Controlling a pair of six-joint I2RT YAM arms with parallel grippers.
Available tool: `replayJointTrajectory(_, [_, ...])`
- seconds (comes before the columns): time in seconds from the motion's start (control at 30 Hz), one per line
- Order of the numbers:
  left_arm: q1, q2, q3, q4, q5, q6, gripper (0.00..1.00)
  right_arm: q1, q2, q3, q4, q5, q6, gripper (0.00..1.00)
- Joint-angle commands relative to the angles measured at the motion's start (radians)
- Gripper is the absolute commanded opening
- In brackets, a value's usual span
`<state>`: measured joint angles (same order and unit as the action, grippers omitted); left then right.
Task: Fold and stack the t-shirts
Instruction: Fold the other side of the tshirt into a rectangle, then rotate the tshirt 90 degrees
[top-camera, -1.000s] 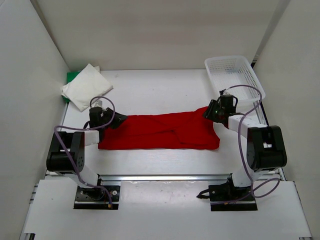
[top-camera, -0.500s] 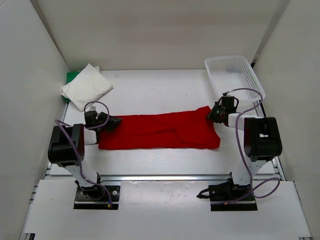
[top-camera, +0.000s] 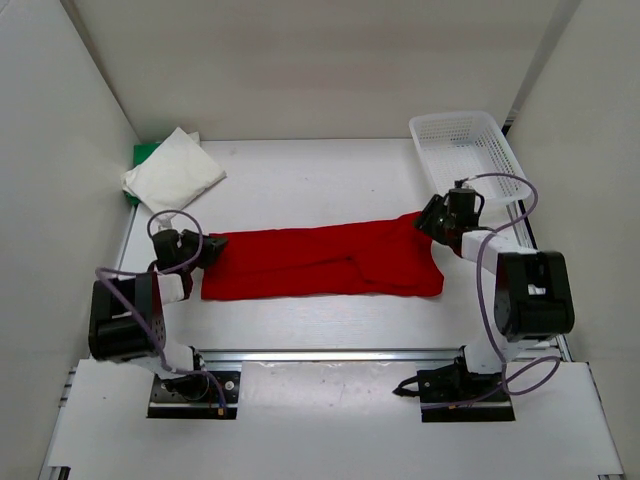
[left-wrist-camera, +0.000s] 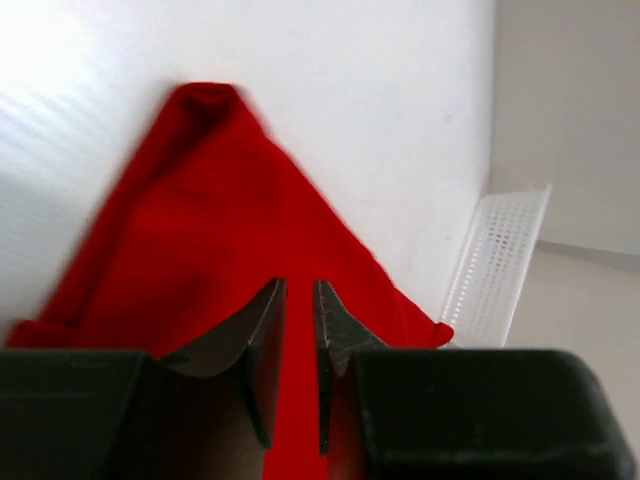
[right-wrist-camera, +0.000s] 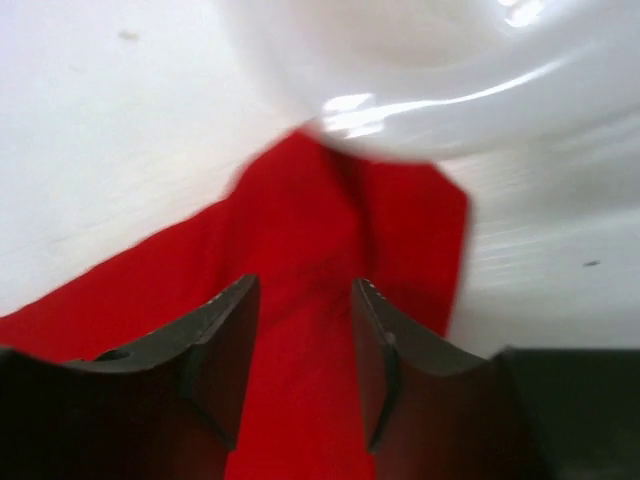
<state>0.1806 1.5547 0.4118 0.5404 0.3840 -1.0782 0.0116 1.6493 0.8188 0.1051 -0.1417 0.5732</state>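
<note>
Top view: my left gripper (top-camera: 210, 246) sits at the left end of the red t-shirt (top-camera: 320, 262) and my right gripper (top-camera: 428, 219) at its far right corner; the shirt lies mid-table (top-camera: 300, 190), between my two arms; its long axis runs left to right across the table, climbing slightly toward the right, where the corner is drawn to a point at my right fingers; the near hem lies roughly parallel to the table's near edge.

Count: three t-shirts, one of each colour; the white t-shirt (top-camera: 172, 176) is folded and turned cornerwise in the far left corner, lying on the green t-shirt (top-camera: 143, 156), of which only a sliver shows; one white mesh basket (top-camera: 462, 145) stands in the far right corner, well apart from that pile.

Left wrist view: my left fingers (left-wrist-camera: 262, 340) stand a narrow slit apart, open over red cloth that spreads away from them in a wedge toward the basket.

Right wrist view (blurred): my right fingers (right-wrist-camera: 222, 350) stand a moderate gap apart; red cloth fills that gap and runs on beyond the tips; I cannot tell whether they clamp it.
</note>
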Motion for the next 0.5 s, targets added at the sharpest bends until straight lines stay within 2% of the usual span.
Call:
replayJointTrajectory(0.0, [-0.041,-0.171,0.016,-0.049,-0.031,0.041,0.29,0.060,-0.166,-0.010,0.016,0.066,-0.013,0.41])
replayJointTrajectory(0.1, [-0.141,-0.296,0.053,-0.158,-0.105,0.138,0.31,0.125,-0.229,-0.050,-0.015,0.117,-0.032,0.40])
replayJointTrajectory(0.2, [-0.330,-0.360,0.074,-0.224,-0.160,0.227,0.33,0.209,-0.203,-0.069,-0.028,0.078,-0.039,0.24])
replayJointTrajectory(0.27, [-0.390,-0.377,0.071,-0.247,-0.158,0.256,0.33,0.249,-0.149,-0.061,-0.053,0.033,-0.042,0.11])
replayJointTrajectory(0.33, [-0.431,-0.403,0.033,-0.241,-0.142,0.262,0.33,0.298,-0.074,-0.047,-0.061,0.018,-0.049,0.06])
replayJointTrajectory(0.47, [-0.461,-0.485,-0.072,-0.226,-0.119,0.251,0.33,0.336,0.105,0.084,-0.102,-0.032,-0.067,0.01])
